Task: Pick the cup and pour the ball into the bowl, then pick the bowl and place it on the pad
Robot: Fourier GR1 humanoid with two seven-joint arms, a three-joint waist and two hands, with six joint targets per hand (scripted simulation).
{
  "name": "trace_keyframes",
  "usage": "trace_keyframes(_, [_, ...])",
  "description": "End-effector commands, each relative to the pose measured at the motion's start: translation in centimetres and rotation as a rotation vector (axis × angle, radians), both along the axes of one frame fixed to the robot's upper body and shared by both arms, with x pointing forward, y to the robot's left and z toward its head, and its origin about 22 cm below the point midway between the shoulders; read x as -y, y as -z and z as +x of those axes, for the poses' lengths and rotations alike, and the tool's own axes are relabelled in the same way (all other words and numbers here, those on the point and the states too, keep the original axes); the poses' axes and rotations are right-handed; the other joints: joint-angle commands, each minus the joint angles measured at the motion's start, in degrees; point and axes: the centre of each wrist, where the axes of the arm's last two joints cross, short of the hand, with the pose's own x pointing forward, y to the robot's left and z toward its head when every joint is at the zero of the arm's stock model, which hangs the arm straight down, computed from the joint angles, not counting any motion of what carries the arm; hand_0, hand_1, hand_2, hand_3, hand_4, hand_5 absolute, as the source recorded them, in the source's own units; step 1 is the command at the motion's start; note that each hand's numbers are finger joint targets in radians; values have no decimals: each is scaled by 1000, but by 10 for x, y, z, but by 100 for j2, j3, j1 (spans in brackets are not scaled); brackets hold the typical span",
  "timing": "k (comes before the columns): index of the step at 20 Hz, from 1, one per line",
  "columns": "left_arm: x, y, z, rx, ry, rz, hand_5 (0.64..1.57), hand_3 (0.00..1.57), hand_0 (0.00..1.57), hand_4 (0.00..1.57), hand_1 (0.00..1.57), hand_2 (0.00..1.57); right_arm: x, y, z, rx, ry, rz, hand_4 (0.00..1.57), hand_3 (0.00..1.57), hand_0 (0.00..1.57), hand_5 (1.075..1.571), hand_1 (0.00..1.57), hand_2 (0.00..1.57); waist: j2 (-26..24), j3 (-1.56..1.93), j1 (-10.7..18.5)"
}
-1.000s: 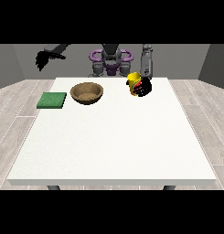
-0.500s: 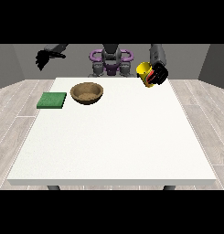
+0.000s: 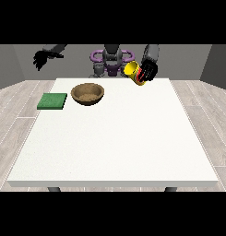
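One hand (image 3: 148, 71), at the view's right, grasped a yellow cup (image 3: 133, 72) tilted above the white table (image 3: 114, 138). Another hand (image 3: 41, 60), at the view's left, hung raised with fingers curled on nothing, well apart from the brown bowl (image 3: 88, 93) and green pad (image 3: 52, 101).

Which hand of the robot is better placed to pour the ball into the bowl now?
The left, its own: the hand at the view's right already holds the yellow cup, tilted above the table. The other hand hangs apart, beyond the bowl, holding nothing.
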Motion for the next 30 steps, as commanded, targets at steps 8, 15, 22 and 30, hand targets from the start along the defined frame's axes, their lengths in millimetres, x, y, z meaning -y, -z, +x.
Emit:
trace_keyframes(8, [105, -30, 12, 50, 89, 530, 1334, 1571, 1538, 1485, 1538, 1571, 19, 19, -9, -56, 45, 21, 0, 0, 0, 1571, 0, 0, -486, 9, 155])
trace_keyframes(15, [163, -2, -10, 48, 228, 919, 1019, 1571, 1494, 1571, 1494, 1571, 16, 4, 8, -70, -15, 15, 0, 0, 0, 1571, 0, 0, -487, -2, -143])
trace_keyframes(22, [170, -2, -9, 130, 235, 1348, 1234, 1571, 1479, 1474, 1479, 1571, 11, 25, -3, -78, 4, 24, 0, 0, 0, 1571, 0, 0, -516, -1, -21])
trace_keyframes(30, [188, -8, -15, 136, 263, 1441, 1134, 1571, 1446, 1529, 1446, 1571, 7, 12, 8, -90, -18, 37, 0, 0, 0, 1569, 0, 0, -402, -8, -76])
